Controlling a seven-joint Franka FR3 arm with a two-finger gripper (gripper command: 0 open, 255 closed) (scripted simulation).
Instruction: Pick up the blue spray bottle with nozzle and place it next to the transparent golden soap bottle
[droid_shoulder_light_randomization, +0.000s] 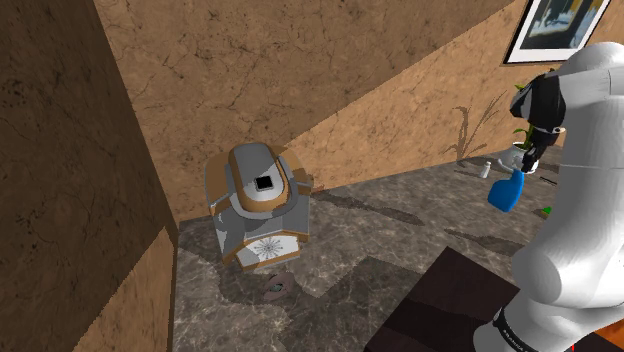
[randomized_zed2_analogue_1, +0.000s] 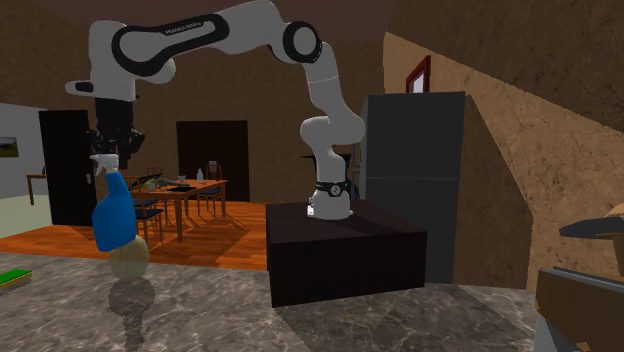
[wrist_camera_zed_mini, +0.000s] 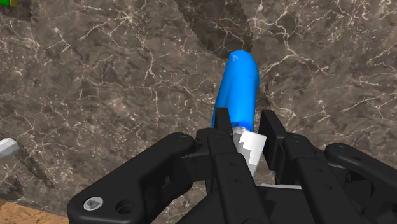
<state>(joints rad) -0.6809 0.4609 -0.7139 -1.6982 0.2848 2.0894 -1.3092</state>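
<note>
Pincer (wrist_camera_zed_mini: 245, 127) clamped on the blue spray bottle (wrist_camera_zed_mini: 238, 86), I should lower it upright at 3 o'clock of the golden soap bottle (randomized_zed2_analogue_1: 130, 258).

Shoulder view: high, beside and behind the stand (droid_shoulder_light_randomization: 440, 310), looking down over the dark marbled surface (droid_shoulder_light_randomization: 380, 240) toward a wall corner (droid_shoulder_light_randomization: 172, 215).
Second exterior view: low and farther off, facing the arm (randomized_zed2_analogue_1: 250, 40).
Wrist view: close, looking down along the pincer (wrist_camera_zed_mini: 244, 118).
Shared: blue spray bottle (randomized_zed2_analogue_1: 112, 215), the marbled surface.

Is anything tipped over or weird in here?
Nothing looks spilled or broken. The blue spray bottle hangs above the dark marbled surface because the black gripper clasps its white nozzle top.
</note>
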